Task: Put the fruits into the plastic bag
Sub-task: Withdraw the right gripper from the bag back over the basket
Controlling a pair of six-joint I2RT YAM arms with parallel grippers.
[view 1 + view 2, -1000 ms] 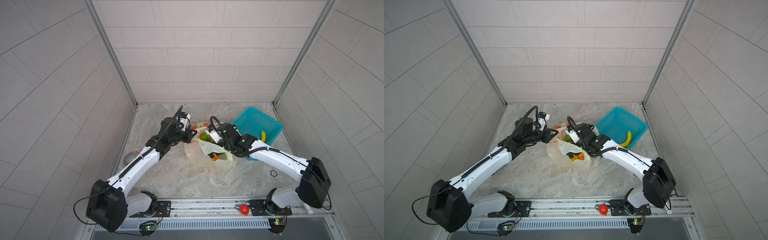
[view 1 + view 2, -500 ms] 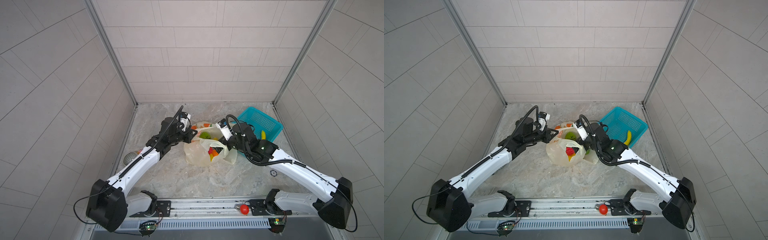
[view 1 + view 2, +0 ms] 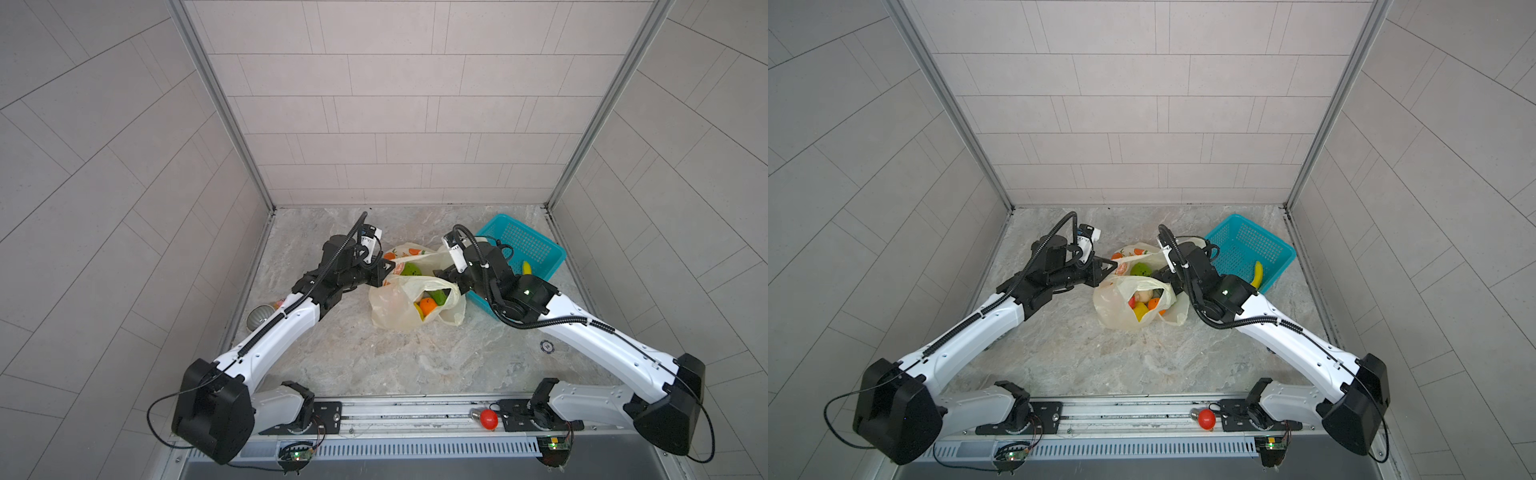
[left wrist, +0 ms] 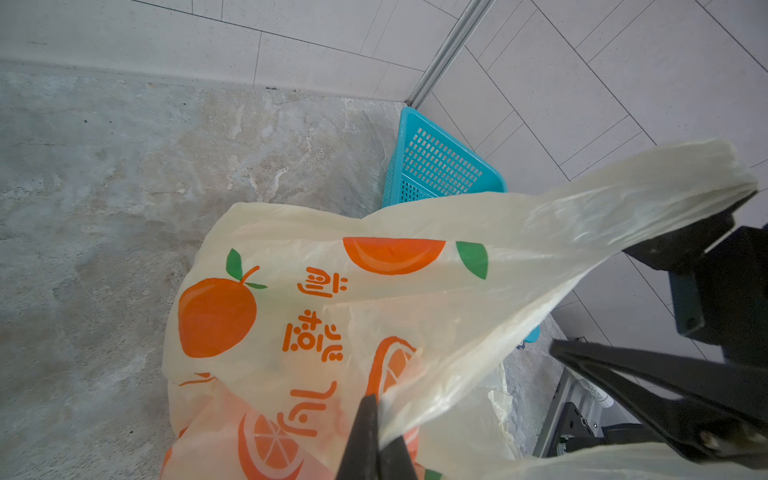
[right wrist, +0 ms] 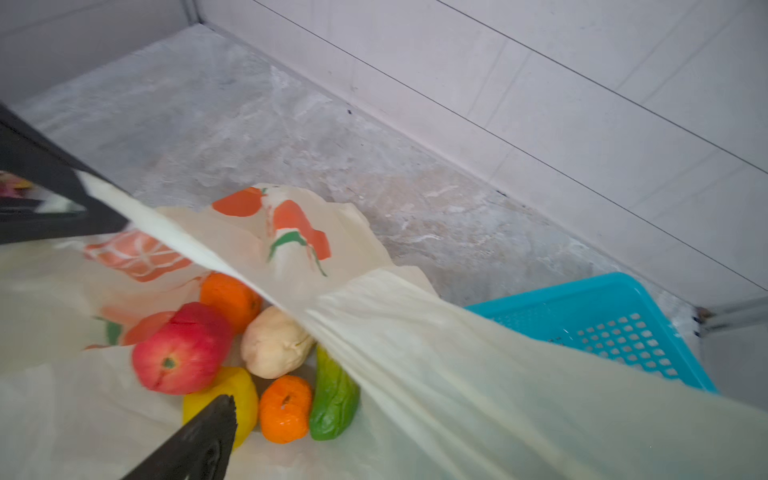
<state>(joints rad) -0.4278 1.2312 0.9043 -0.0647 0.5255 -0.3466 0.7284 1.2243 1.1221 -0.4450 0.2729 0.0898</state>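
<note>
1. Room: pale grey tiled walls (image 3: 395, 124) on three sides, with metal corner posts (image 3: 224, 124). The floor (image 3: 353, 357) is a matt, grey-beige veined stone pattern.
2. The plastic bag (image 3: 395, 309) lies mid-floor with its mouth open upward. It is pale yellow and crinkled. The left wrist view (image 4: 316, 291) shows it printed with orange fruit and orange writing.
3. Inside the plastic bag, in the right wrist view, one touching heap: red fruit (image 5: 183, 353), orange (image 5: 230, 297), smaller orange (image 5: 286, 409), whitish lump (image 5: 274, 343), yellow fruit (image 5: 237, 388), green oblong fruit (image 5: 334, 399).
4. Green ball (image 3: 411, 269) at the far side of the plastic bag; cannot tell if it is inside the plastic.
5. Left gripper (image 3: 386, 268) at the plastic bag's left rim, jaws pinched tight on its edge.
6. Right gripper (image 3: 442, 274) at the plastic bag's right rim, jaws spread wide and gripping nothing. A band of the plastic bag is stretched over one finger (image 4: 685, 235).
7. Banana (image 3: 526, 268) lies in the teal basket (image 3: 536, 243), just right of and behind the plastic bag.
8. Red bulb (image 3: 488, 419) on the metal rail (image 3: 395, 411), well in front of the plastic bag.
</note>
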